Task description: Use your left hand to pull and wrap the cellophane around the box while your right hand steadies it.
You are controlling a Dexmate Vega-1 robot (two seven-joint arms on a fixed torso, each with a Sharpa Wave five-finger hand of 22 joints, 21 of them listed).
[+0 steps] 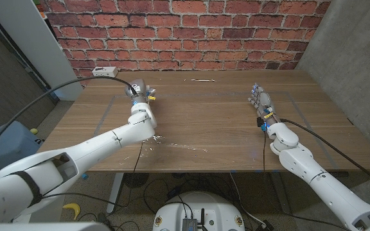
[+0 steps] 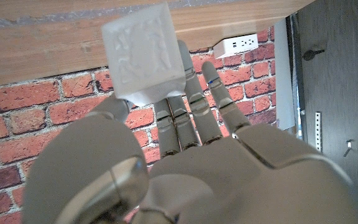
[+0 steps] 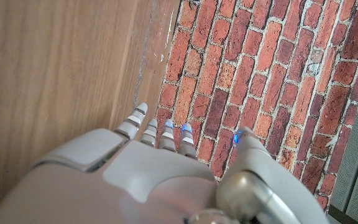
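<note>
My left hand (image 2: 185, 162) holds the white box (image 2: 145, 53) up over the table's (image 1: 204, 122) left side; my right hand (image 1: 261, 106) waits, empty, fingers straight, well apart. Unsteadied, the box could slip when I pull.

The brown wooden table (image 1: 204, 122) is seen from above by the head camera. Each wrist camera is set close behind its own hand, facing along the fingers; the red brick wall (image 3: 253, 68) is shared by all views.

the wooden table (image 1: 198, 122) bears clear cellophane strips (image 1: 185, 147) near its front edge, another at the back.
</note>
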